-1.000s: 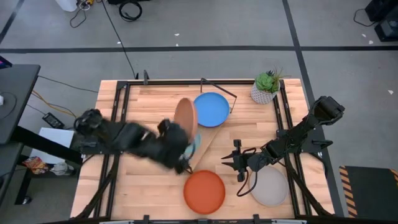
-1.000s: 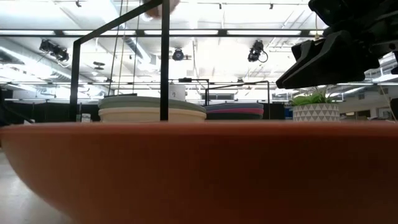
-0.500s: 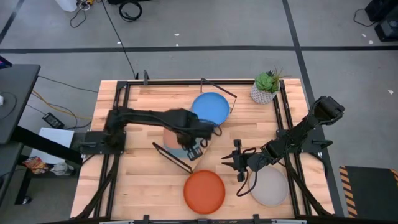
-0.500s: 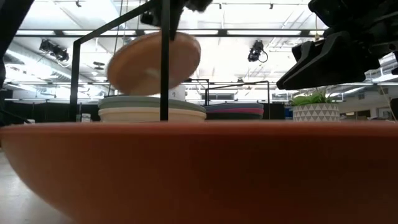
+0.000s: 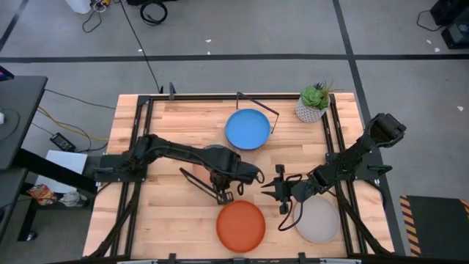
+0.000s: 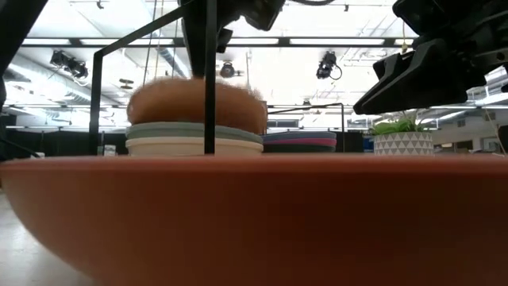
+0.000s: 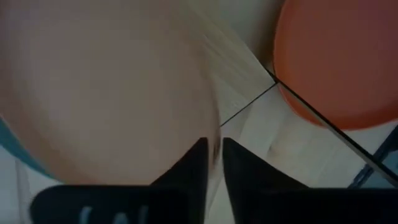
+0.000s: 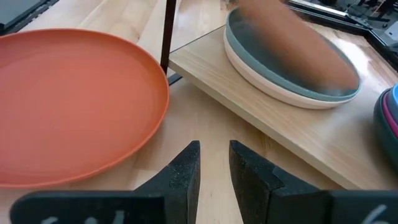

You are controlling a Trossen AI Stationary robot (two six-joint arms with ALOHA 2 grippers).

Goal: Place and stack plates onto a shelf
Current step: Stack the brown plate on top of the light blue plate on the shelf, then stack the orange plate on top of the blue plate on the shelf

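Hovering over the shelf (image 8: 261, 118), the left gripper (image 7: 213, 163) has its fingers narrowly parted at the peach plate's (image 6: 197, 105) rim; whether they grip is unclear. That plate seems to sit atop the near stack. The right gripper (image 8: 214, 163) waits slightly open near the orange plate (image 5: 240, 225).

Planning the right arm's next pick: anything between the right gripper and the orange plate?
Nothing visible. The right gripper hovers open over bare tabletop, with the orange plate lying just ahead. The black wire frame of the shelf stands beyond the plate, not between. The left gripper is off over the shelf's stack of plates.
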